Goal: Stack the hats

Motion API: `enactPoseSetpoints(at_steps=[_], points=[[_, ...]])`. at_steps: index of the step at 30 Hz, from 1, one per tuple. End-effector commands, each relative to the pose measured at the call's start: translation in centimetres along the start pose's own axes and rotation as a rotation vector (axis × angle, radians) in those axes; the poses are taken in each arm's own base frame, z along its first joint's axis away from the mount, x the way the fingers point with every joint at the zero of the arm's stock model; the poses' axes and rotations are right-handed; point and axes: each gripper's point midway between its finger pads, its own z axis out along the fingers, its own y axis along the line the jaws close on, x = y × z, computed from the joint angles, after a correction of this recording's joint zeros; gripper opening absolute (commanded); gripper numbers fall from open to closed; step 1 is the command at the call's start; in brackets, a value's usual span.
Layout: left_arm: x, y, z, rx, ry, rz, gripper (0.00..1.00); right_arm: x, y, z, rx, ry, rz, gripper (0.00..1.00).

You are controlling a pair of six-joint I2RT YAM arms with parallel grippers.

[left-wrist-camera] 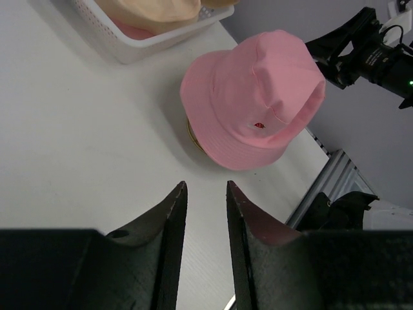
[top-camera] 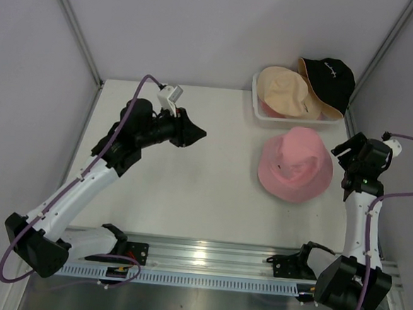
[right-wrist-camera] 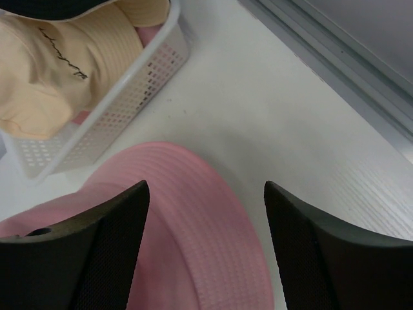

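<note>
A pink hat (top-camera: pixel 296 165) sits crown up on the table at right, with a sliver of gold stand (left-wrist-camera: pixel 191 137) showing under its brim; it also shows in the left wrist view (left-wrist-camera: pixel 251 103). A beige hat (top-camera: pixel 282 89) and a black hat (top-camera: pixel 329 78) lie in the white bin (top-camera: pixel 255 105), over a second pink hat (left-wrist-camera: pixel 132 29). My left gripper (top-camera: pixel 196 133) (left-wrist-camera: pixel 205 184) is narrowly open and empty, well left of the pink hat. My right gripper (top-camera: pixel 343 152) (right-wrist-camera: pixel 206 184) is wide open and empty, just above the hat's right brim (right-wrist-camera: pixel 193 245).
The bin (right-wrist-camera: pixel 129 90) stands at the back right corner, close behind the pink hat. Grey walls enclose the table on three sides. A metal rail (top-camera: pixel 206 258) runs along the near edge. The right arm (left-wrist-camera: pixel 368 48) shows beyond the hat in the left wrist view.
</note>
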Motion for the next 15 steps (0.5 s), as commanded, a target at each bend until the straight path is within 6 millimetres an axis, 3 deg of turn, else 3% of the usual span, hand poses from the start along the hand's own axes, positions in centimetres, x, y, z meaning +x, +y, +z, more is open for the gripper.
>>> enactPoseSetpoints(at_steps=[1, 8, 15], points=[[-0.1, -1.0, -0.1, 0.046, -0.013, 0.028, 0.36, 1.1, -1.2, 0.3, 0.03, 0.009, -0.002, 0.75], [0.0, -1.0, -0.1, 0.042, -0.008, 0.034, 0.41, 4.0, -2.1, 0.7, 0.015, 0.052, 0.013, 0.74], [-2.0, -1.6, 0.4, 0.057, -0.053, 0.062, 0.51, 4.7, -2.3, 0.8, 0.005, 0.058, 0.007, 0.73]])
